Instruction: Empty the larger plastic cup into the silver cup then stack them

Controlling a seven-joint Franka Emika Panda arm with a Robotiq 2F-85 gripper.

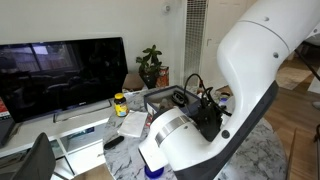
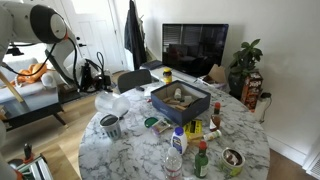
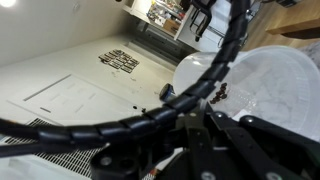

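Observation:
The silver cup (image 2: pixel 110 126) stands upright near the marble table's edge, its inside dark. Just behind it is a pale whitish plastic shape (image 2: pixel 120 102) that looks like the larger plastic cup; its outline is unclear. My arm (image 2: pixel 50 25) is raised off to the side of the table, and the gripper (image 2: pixel 95 74) hangs among black cables, holding the larger plastic cup. In the wrist view a thick cable crosses the dark gripper (image 3: pixel 195 120). Behind it are a pale rounded shape (image 3: pixel 198 72) and small dark bits (image 3: pixel 214 92). The plastic cup's wall is between the jaws.
A blue-sided box (image 2: pixel 180 98) sits mid-table. Bottles (image 2: pixel 176 150) and an open can with brownish contents (image 2: pixel 232 158) stand near the front edge. A TV (image 2: pixel 195 45) and a plant (image 2: pixel 245 60) are behind. The arm (image 1: pixel 240 90) blocks much of an exterior view.

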